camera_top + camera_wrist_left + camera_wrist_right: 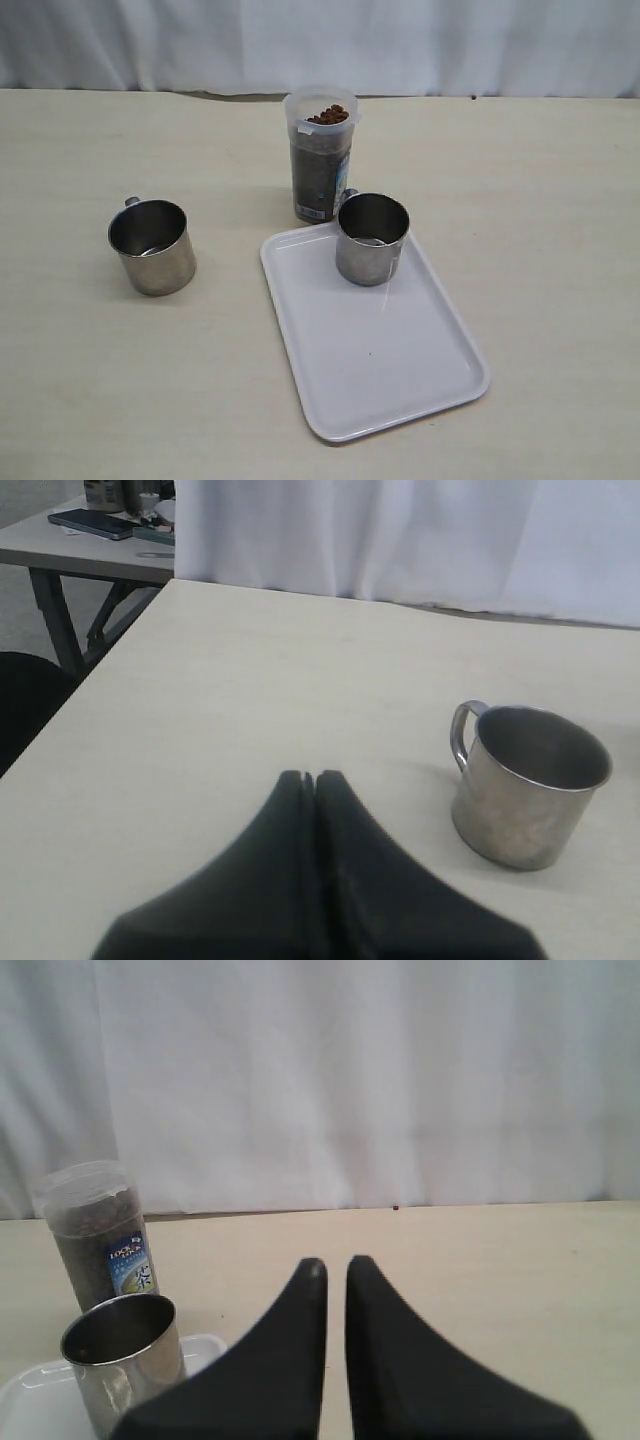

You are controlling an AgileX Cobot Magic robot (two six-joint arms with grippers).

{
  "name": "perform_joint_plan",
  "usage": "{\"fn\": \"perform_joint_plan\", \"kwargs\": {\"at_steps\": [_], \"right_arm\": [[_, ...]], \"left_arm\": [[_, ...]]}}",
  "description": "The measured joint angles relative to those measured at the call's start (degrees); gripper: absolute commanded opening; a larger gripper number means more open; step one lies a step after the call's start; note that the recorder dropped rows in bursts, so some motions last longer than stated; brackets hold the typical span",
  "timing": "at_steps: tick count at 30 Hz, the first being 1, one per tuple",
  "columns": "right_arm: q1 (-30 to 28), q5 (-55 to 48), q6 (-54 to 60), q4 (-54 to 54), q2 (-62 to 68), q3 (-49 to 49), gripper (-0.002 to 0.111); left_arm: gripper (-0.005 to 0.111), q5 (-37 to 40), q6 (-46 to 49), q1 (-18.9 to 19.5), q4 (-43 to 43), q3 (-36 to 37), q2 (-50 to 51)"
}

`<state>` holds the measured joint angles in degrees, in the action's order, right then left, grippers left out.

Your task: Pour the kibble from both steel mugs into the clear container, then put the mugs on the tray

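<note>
Though probably empty and light, best treated as slippery: left mug (152, 247), thin stiff steel with mirror walls, hard to crush but easy to tip or let slide. Stands upright on the table (80, 400), well apart from the tray (400, 370), handle turned to the far left. Likely best taken by pinching the wall at the rim, or else by the handle.

Right mug (372, 240) already upright on the tray's far end, just in front of the cup (320, 170), itself filled with kibble (328, 115) nearly to the rim. Tall and judged easy to knock, so worth a wide berth on the way across. Room enough on the tray's near half; bare table between left mug and tray.

Left gripper (308, 778) clamped on nothing, pads together, near the left mug but apart from it. Right gripper (330, 1265) likewise closed and empty, near the right mug, not touching. To be opened before any grasp.
</note>
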<state>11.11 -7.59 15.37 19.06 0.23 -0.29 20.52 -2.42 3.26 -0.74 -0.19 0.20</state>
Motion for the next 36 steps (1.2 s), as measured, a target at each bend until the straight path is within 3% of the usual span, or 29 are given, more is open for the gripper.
{"fn": "perform_joint_plan", "kwargs": {"at_steps": [8, 17, 22, 28, 36], "right_arm": [[0.0, 0.0, 0.0, 1.21, 0.0, 0.0, 0.005], [0.0, 0.0, 0.0, 1.21, 0.0, 0.0, 0.005], [0.0, 0.0, 0.0, 1.21, 0.0, 0.0, 0.005], [0.0, 0.0, 0.0, 1.21, 0.0, 0.0, 0.005], [0.0, 0.0, 0.0, 1.21, 0.0, 0.0, 0.005]], "left_arm": [[0.0, 0.0, 0.34, 0.0, 0.35, 0.0, 0.0], [0.0, 0.0, 3.76, 0.0, 11.78, 0.0, 0.0], [0.0, -3.37, 3.98, 0.0, 23.21, 0.0, 0.0], [0.0, -11.84, 3.81, 0.0, 31.58, 0.03, 0.0], [0.0, -43.04, -12.56, 0.0, 23.33, 0.03, -0.13]]}}
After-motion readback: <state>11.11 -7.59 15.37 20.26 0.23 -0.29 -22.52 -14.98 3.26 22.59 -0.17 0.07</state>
